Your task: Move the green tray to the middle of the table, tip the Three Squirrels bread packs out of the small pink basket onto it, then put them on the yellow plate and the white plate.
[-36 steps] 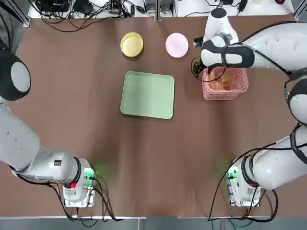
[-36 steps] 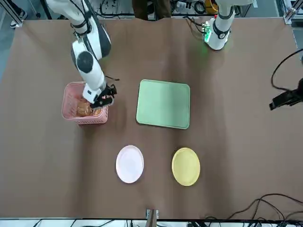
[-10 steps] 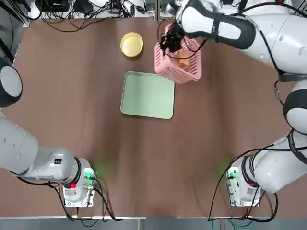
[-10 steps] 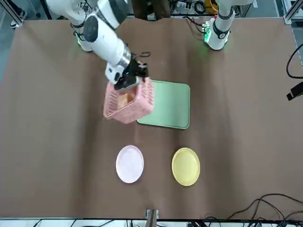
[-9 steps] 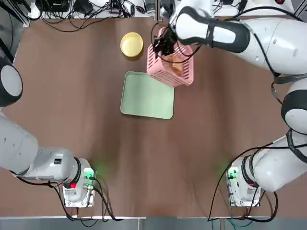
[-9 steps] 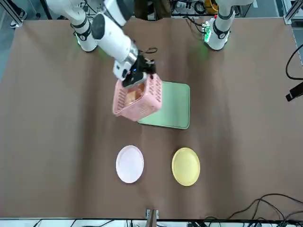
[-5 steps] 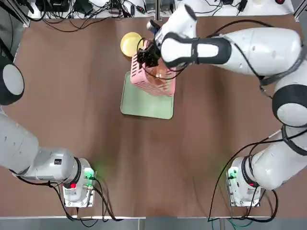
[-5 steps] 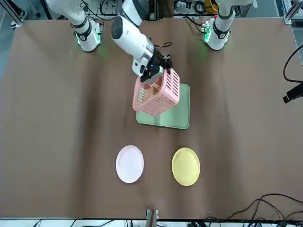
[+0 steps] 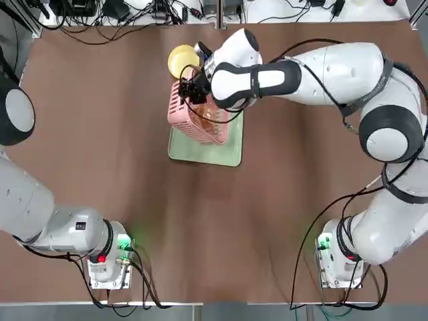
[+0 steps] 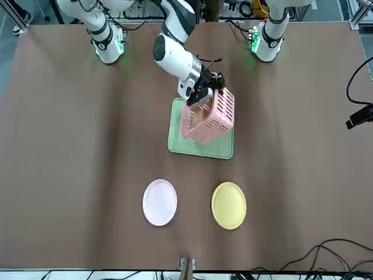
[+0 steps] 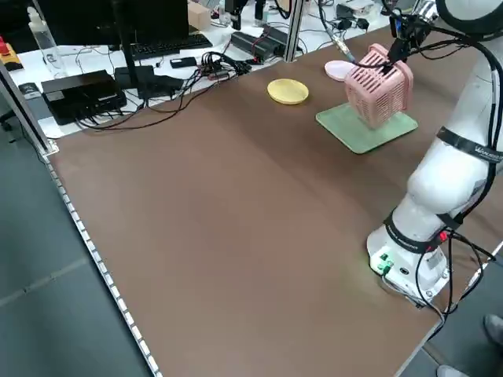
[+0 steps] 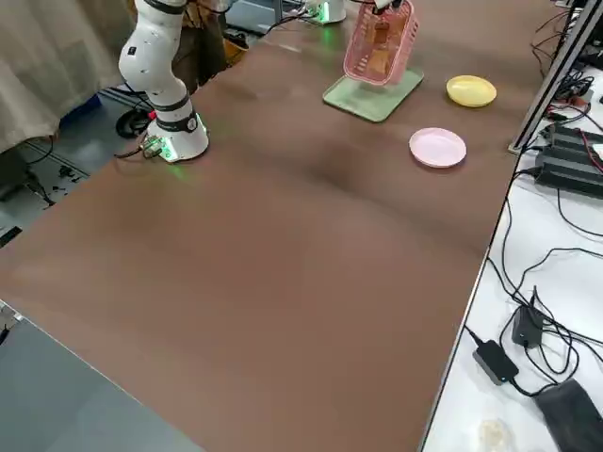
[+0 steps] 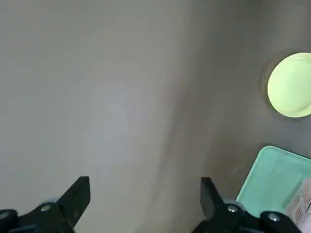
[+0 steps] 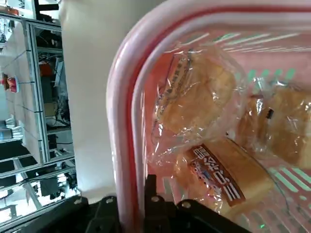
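My right gripper [image 9: 194, 85] [image 10: 204, 87] is shut on the rim of the small pink basket [image 9: 197, 114] [image 10: 208, 116]. It holds the basket in the air, tipped on its side, over the green tray [image 9: 200, 152] [image 10: 201, 149]. The Three Squirrels bread packs [image 14: 194, 104] lie piled inside against the basket's lattice wall. The yellow plate [image 10: 228, 205] [image 9: 178, 59] and the white plate [image 10: 159, 202] sit bare on the far side of the tray; my arm hides the white plate in the top view. My left gripper [image 13: 143, 191] [image 10: 358, 116] hangs open and empty off to the left.
Cables and equipment [image 9: 134, 20] run along the table's far edge. The two arm bases [image 9: 107, 257] [image 9: 341, 257] stand at the near corners. Brown tabletop [image 9: 200, 227] spreads between the tray and the bases.
My right gripper has carried the basket from right of the tray to above it, tipping it further over. The left arm has barely moved.
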Robot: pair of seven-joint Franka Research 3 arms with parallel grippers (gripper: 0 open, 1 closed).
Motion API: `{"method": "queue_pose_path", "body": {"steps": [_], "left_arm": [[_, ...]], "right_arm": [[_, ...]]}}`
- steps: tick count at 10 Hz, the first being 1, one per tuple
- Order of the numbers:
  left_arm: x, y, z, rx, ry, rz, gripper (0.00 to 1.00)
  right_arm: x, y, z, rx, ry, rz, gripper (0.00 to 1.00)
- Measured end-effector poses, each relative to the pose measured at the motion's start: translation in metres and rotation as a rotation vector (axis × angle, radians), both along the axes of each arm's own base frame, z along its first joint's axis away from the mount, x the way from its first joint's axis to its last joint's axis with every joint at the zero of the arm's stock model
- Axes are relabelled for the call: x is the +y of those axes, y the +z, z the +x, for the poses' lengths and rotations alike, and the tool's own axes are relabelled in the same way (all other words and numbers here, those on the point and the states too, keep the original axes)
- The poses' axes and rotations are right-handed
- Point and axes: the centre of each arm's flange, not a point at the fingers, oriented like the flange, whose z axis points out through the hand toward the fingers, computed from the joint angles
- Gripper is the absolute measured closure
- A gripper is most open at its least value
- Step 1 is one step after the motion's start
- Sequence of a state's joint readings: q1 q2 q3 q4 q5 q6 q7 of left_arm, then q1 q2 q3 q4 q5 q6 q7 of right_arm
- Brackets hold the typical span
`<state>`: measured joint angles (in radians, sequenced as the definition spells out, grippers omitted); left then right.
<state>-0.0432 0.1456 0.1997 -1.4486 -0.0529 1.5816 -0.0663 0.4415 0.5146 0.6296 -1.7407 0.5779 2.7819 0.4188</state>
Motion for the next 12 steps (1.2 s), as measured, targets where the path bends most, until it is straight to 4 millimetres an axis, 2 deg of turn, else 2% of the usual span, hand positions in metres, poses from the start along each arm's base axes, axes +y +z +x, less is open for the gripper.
{"method": "queue_pose_path", "body": {"steps": [3,6,12], "left_arm": [[0.007,-0.006,0.002,0.011,0.011,0.001,0.0],[-0.002,-0.011,0.005,0.019,-0.003,0.001,0.0],[-0.002,-0.012,0.006,0.02,-0.004,0.001,0.0]], "right_arm": [[-0.007,0.004,0.006,0.111,0.015,0.049,0.93],[-0.026,0.011,0.019,0.136,0.059,0.193,0.93],[-0.033,-0.01,0.011,0.047,0.058,0.422,0.93]]}}
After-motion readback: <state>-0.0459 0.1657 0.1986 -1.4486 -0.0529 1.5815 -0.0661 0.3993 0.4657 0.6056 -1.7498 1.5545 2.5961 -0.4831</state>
